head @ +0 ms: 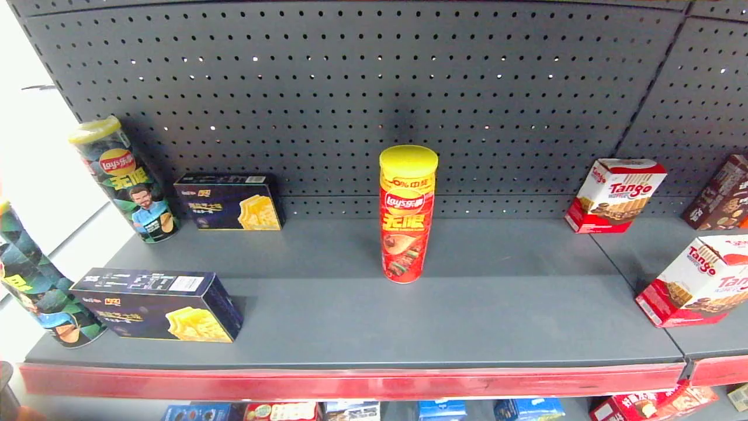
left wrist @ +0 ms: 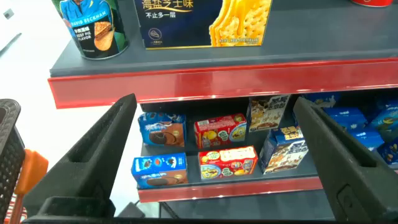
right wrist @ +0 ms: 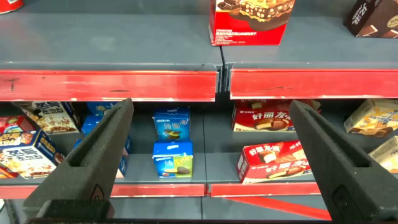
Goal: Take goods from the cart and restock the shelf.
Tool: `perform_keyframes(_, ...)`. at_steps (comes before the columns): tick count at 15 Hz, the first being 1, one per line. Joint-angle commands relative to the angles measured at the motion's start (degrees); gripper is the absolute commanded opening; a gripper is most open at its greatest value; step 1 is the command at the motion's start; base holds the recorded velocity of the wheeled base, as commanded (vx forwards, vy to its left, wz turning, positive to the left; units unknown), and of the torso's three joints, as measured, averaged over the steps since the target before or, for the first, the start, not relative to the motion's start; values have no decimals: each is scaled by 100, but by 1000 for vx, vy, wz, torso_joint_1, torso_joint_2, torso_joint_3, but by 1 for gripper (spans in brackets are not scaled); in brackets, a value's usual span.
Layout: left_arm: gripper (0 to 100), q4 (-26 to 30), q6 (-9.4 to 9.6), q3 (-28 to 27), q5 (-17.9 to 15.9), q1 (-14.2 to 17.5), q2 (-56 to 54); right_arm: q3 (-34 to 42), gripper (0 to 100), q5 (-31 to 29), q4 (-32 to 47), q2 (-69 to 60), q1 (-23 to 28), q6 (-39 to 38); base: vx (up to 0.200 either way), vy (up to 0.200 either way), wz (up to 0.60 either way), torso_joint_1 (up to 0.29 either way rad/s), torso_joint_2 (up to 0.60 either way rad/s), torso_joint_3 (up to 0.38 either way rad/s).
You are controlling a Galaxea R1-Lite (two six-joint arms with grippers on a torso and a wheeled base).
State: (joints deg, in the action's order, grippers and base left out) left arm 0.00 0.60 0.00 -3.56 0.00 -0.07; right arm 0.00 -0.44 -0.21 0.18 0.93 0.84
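- The left gripper (left wrist: 214, 102) has two matte black fingers (left wrist: 93, 152), long wedges narrowing toward the tips, with a faintly grainy surface.
- The right gripper (right wrist: 211, 104) has the same black, tapered fingers (right wrist: 348, 162), each with a small round recess near its base.

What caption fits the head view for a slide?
Red chip can stands centred on the shelf, navy boxes left, red-and-white boxes right.

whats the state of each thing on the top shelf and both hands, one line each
red can: upright, lid on
back dark can: upright, lid on
front dark can: upright
back navy box: closed, on long side
front navy box: closed, on long side
back red box: closed, standing
front red box: closed, standing
brown box: standing
left hand: open, empty
right hand: open, empty
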Motion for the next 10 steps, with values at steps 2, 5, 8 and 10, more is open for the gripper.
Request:
perform_keyframes(2, 100, 0, 2, 0, 4, 0, 7, 0, 100, 0, 3, 8, -5, 4, 0, 0, 0, 0, 0, 0)
perform_keyframes(5, 100, 0, -7, 0, 4, 0, 7, 0, 100, 0, 3, 8, -5, 4, 0, 0, 600, -1, 5, 2)
perform_keyframes(8, 100, 0, -7, 0, 4, 0, 7, 0, 100, 0, -6, 8, -5, 4, 0, 0, 600, 9, 5, -1)
perform_keyframes(10, 100, 0, -7, 0, 4, 0, 7, 0, 100, 0, 3, 8, -5, 4, 0, 0, 600, 2, 0, 5)
